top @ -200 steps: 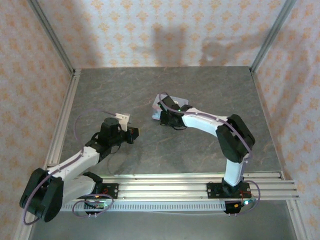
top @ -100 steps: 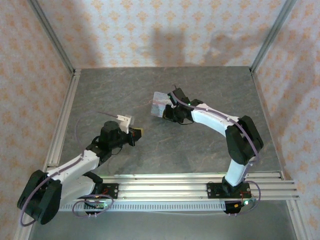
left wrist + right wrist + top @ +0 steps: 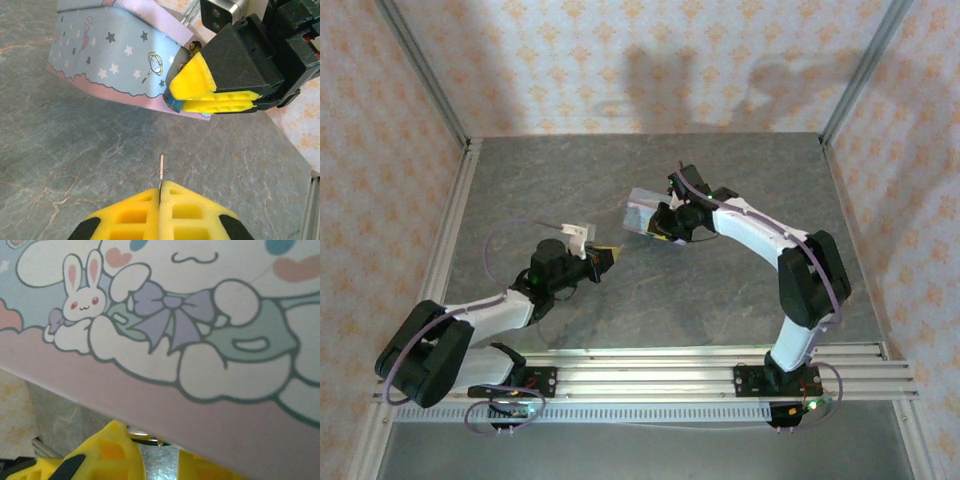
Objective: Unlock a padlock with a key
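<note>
Swung closer to the tin (image 3: 110, 50), my left gripper (image 3: 161, 191) clamps the key (image 3: 162, 170), blade ahead. Beyond, my right gripper (image 3: 181, 98) pinches the padlock on the tin so it faces the key.

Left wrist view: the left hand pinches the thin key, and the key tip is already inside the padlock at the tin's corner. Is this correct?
No. The left hand pinches the key, but its tip is apart from the padlock at the corner of the tin, as the left wrist view shows.
</note>
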Robot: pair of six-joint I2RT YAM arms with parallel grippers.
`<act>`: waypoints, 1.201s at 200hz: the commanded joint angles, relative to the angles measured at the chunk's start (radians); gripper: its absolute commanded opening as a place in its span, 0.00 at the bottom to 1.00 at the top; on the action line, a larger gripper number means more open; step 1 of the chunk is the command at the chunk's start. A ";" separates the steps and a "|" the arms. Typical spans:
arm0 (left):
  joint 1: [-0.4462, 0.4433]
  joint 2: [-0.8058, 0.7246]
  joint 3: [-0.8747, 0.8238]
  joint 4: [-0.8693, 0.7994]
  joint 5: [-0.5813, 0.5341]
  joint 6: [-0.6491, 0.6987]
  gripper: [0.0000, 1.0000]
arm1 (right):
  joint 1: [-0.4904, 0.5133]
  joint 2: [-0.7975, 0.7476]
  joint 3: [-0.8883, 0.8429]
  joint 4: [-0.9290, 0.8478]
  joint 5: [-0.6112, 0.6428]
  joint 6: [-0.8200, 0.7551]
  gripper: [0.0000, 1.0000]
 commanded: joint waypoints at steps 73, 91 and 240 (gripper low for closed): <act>-0.007 0.292 0.042 0.494 0.052 -0.183 0.00 | -0.047 0.002 0.029 0.034 -0.135 0.060 0.00; -0.007 0.318 0.045 0.529 0.057 -0.207 0.00 | -0.055 0.008 0.034 0.031 -0.149 0.064 0.00; -0.007 0.398 0.062 0.609 0.126 -0.176 0.00 | -0.077 0.040 0.040 0.066 -0.236 0.115 0.00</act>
